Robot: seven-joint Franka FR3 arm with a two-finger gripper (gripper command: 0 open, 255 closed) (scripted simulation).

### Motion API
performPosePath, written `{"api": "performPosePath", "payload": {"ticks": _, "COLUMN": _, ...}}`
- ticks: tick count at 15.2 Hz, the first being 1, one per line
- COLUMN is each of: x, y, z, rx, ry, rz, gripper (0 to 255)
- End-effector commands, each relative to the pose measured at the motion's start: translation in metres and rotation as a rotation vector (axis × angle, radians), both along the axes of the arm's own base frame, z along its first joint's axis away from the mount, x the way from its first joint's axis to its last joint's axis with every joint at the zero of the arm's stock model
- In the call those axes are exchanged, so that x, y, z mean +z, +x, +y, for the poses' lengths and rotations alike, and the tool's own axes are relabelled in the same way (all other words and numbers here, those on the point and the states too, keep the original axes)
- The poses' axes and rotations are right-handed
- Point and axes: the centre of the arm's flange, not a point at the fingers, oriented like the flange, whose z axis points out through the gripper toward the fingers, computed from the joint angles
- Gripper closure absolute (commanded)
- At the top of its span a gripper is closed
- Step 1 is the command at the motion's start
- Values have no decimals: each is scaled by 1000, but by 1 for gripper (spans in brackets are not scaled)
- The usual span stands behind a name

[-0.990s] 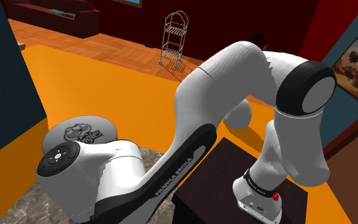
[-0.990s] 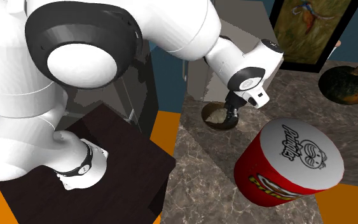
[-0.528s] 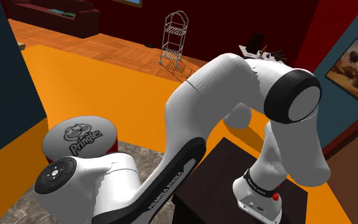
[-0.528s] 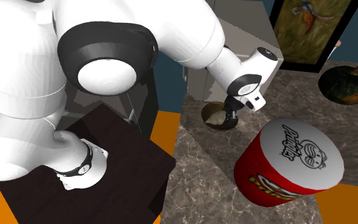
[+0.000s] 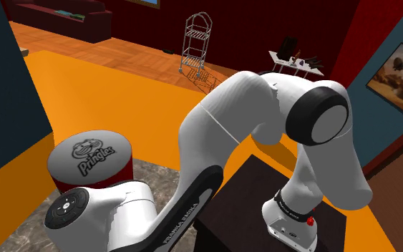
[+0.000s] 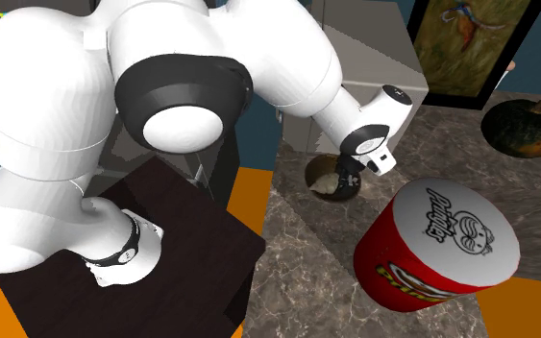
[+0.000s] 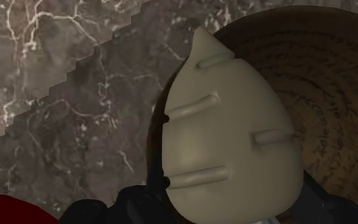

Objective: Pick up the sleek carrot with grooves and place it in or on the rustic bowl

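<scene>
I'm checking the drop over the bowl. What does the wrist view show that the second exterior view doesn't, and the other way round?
Wrist view: short grooves on the pale carrot, rings inside the brown bowl, the black jaws clasping the carrot. Second exterior view: the white arm, the whole red Pringles can, a dark squash, a framed picture. Both: carrot, bowl, marble top.

The arm (image 5: pixel 250 114) is glossy white with rounded links, black joint rings (image 5: pixel 301 114) around white caps, a black strip lettered FRANKA EMIKA (image 5: pixel 182 218), a red dot (image 5: pixel 310 220) just above the stand (image 5: pixel 239 215), and black fingers (image 7: pixel 133 210).
</scene>
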Motion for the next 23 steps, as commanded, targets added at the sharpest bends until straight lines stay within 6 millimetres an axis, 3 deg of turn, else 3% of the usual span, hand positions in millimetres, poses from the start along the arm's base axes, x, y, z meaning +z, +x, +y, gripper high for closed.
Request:
{"api": "performPosePath", "payload": {"ticks": 1, "x": -1, "y": 0, "z": 0, "rx": 0, "ry": 0, "rz": 0, "gripper": 255}}
{"api": "performPosePath", "payload": {"ticks": 5, "x": -1, "y": 0, "z": 0, "rx": 0, "ry": 0, "rz": 0, "gripper": 255}}
{"api": "performPosePath", "payload": {"ticks": 6, "x": -1, "y": 0, "z": 0, "rx": 0, "ry": 0, "rz": 0, "gripper": 0}}
{"api": "performPosePath", "payload": {"ticks": 11, "x": -1, "y": 0, "z": 0, "rx": 0, "ry": 0, "rz": 0, "gripper": 0}}
{"api": "performPosePath", "payload": {"ticks": 15, "x": 49, "y": 6, "z": 5, "rx": 0, "ry": 0, "rz": 0, "gripper": 0}}
{"api": "performPosePath", "payload": {"ticks": 23, "x": 49, "y": 6, "z": 5, "rx": 0, "ry": 0, "rz": 0, "gripper": 0}}
